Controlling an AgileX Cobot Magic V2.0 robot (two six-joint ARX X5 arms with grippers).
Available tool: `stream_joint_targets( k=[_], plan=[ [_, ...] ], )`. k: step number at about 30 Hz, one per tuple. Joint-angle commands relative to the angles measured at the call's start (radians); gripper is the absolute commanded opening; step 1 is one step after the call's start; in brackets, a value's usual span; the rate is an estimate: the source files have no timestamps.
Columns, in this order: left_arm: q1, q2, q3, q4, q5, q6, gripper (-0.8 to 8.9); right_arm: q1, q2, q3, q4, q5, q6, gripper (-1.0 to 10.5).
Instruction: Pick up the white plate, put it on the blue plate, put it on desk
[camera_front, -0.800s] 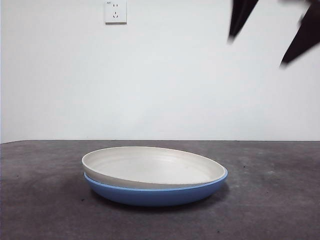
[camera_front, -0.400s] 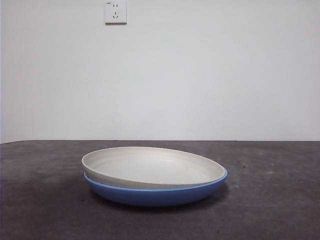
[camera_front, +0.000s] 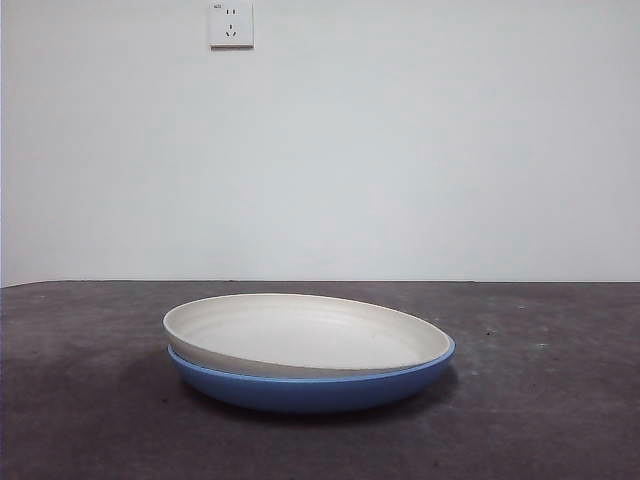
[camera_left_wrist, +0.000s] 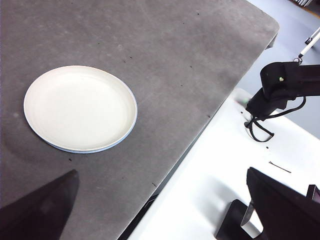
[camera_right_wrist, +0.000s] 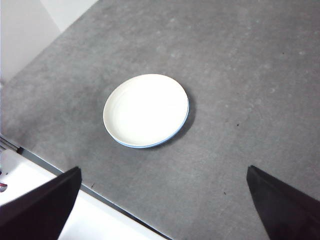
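Note:
The white plate (camera_front: 300, 330) rests nested in the blue plate (camera_front: 310, 392) on the desk (camera_front: 540, 410), tilted slightly so its left rim rides higher. From above, the white plate (camera_left_wrist: 80, 107) (camera_right_wrist: 145, 109) covers the blue one, of which only a thin rim (camera_right_wrist: 183, 121) shows. My left gripper (camera_left_wrist: 160, 215) hangs high and off to the side of the plates, open and empty. High over the desk, my right gripper (camera_right_wrist: 162, 210) is likewise open with nothing in it. Neither gripper shows in the front view.
A wall socket (camera_front: 231, 23) sits on the white wall behind. The desk edge (camera_left_wrist: 200, 135) borders a white base (camera_left_wrist: 235, 170), where another black arm (camera_left_wrist: 285, 85) is mounted.
One second ago two black jaw tips showed at the front view's top right; they have risen out of the picture. The plates have not moved.

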Motion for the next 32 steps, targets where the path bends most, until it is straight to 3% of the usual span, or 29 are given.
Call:
stream_joint_targets(
  k=[1, 5, 7, 9, 11, 12, 13, 32],
  plan=[
    [-0.007, 0.004, 0.011, 0.011, 0.002, -0.024, 5.95, 0.007, 0.006, 0.014, -0.07, 0.0, 0.015, 6.8],
    [-0.007, 0.004, 0.011, 0.01, 0.002, -0.029, 5.92, 0.007, 0.006, 0.014, -0.07, 0.005, 0.014, 6.7],
    [-0.007, 0.004, 0.011, 0.014, 0.002, -0.036, 5.78, 0.007, 0.006, 0.014, -0.07, 0.023, 0.014, 6.2],
    [-0.007, 0.004, 0.011, 0.015, 0.002, -0.038, 5.05, 0.007, 0.006, 0.014, -0.07, 0.038, 0.013, 5.3],
    [-0.007, 0.004, 0.011, 0.013, 0.002, -0.037, 2.57, 0.007, 0.006, 0.014, -0.07, 0.034, 0.008, 3.0],
    [-0.007, 0.004, 0.01, 0.013, 0.002, -0.038, 0.19, 0.007, 0.006, 0.013, -0.07, 0.034, 0.007, 0.5],
    [-0.007, 0.004, 0.01, 0.015, 0.001, -0.039, 0.23, 0.007, 0.006, 0.013, -0.07, 0.035, 0.002, 0.0],
    [-0.007, 0.003, 0.01, 0.017, 0.002, -0.038, 0.09, 0.008, 0.006, 0.014, -0.07, 0.053, -0.01, 0.1]
  ],
)
